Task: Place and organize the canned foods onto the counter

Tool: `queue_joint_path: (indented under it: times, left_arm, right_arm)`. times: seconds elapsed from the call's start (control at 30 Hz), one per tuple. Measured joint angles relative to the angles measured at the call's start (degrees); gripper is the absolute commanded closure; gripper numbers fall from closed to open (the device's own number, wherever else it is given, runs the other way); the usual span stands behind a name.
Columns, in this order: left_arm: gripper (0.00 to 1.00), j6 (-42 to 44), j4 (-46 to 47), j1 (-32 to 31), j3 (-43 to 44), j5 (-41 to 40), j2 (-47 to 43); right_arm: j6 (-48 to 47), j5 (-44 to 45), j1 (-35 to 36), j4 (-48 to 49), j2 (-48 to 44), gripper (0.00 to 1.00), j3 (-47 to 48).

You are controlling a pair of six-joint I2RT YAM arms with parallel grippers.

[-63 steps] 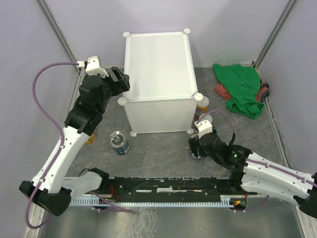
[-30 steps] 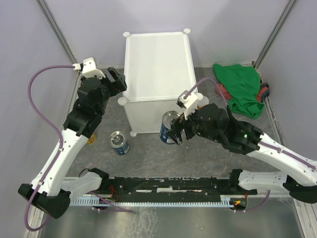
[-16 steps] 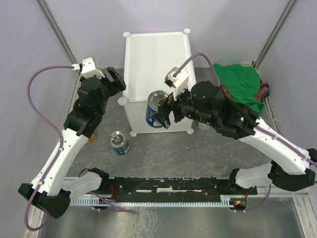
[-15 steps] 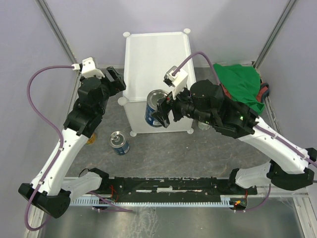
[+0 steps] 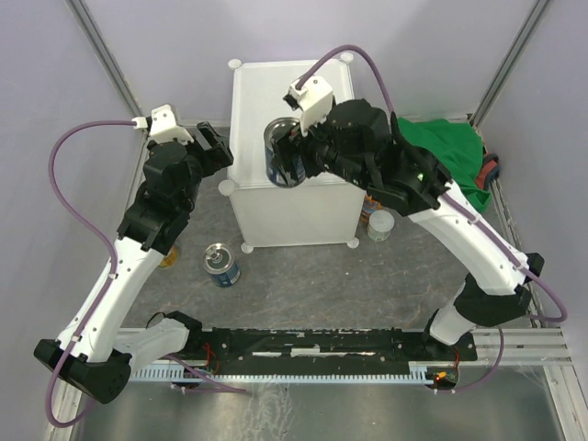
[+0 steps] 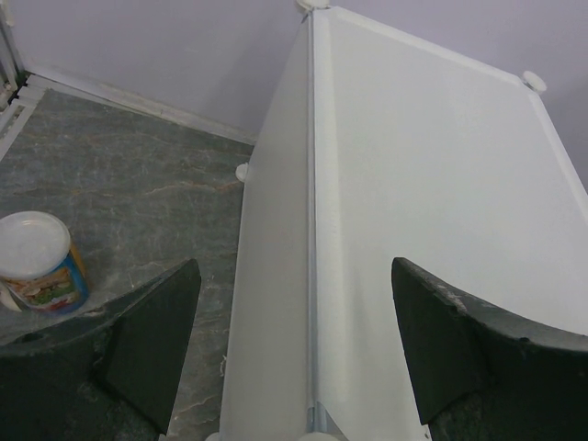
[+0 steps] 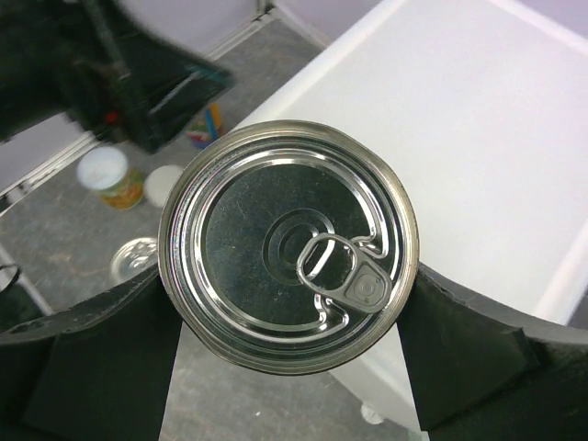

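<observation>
— Canned foods, going from the left of the counter: which one is where?
— Take the large white boxy plastic counter (image 5: 308, 92) as the mark. On the grey floor (image 5: 303, 280) to its left stands a white-lidded can with a colourful label (image 6: 37, 262), upright. Off the counter's near left corner stands a blue-labelled can with a silver pull-tab top (image 5: 220, 264), apart from the counter's wall. Farther left of that corner a yellowish can (image 5: 168, 259) is mostly hidden behind the left arm.
— And the left gripper?
— The left gripper (image 6: 292, 276) hangs over the counter's left top edge. Its fingers are spread wide, one on each side of that edge, with nothing between them.
— Is anything at the counter's top?
— A second blue-labelled can with a silver pull-tab top (image 7: 289, 280) is over the left part of the top, upright. The right gripper (image 5: 289, 165) clamps it, one finger pressed to each side. Whether its base touches the top I cannot tell.
— And to the right of the counter?
— Just off its near right corner stands a white-lidded can with a pale label (image 5: 379, 226). An orange-labelled can (image 5: 367, 211) is close beside it, partly behind the right arm. Farther right of the counter a crumpled green cloth (image 5: 450, 156) lies on the floor.
</observation>
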Motion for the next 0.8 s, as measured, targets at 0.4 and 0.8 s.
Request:
queue_joint_path:
  times: [0.4,0.8]
  left_arm:
    - [0.1,-0.02,-0.5,0.0,0.09,0.35,0.0]
    - [0.1,-0.07,-1.33,0.0,-0.09,1.84,-0.7]
  right_arm:
    - [-0.46,0.81,-15.32,0.92,12.35,0.99,11.19]
    - [-0.94,0.61,-24.06,5.16,27.93,0.99,24.76]
